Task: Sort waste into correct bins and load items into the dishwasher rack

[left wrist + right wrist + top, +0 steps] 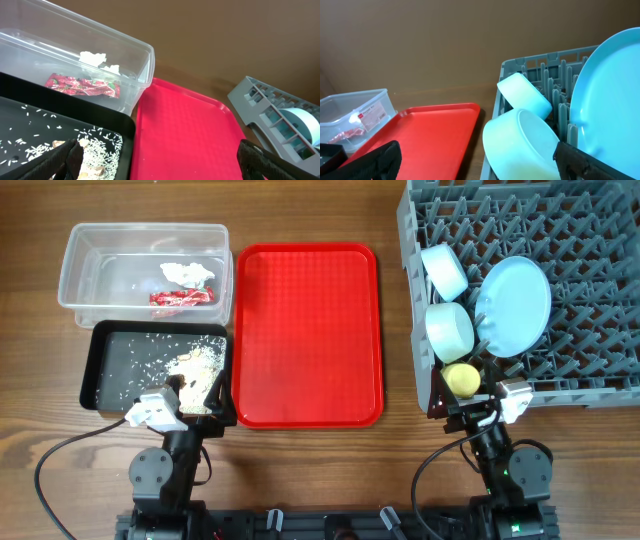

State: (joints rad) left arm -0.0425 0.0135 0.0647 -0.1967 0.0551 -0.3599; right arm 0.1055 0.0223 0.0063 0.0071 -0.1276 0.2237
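Wrapper and tissue are binned in the clear tub at the far-left corner. Scraps are held in the black tray. Plate, bowls and cup are racked in the rack. No cutlery is seen. The jaws of the left gripper and the right gripper are held apart.

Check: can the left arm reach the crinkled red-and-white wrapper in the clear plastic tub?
Probably yes: the left claw hangs open over the shallow black tray's near edge, and the wrapper lies uncovered in the lidless tub just beyond.
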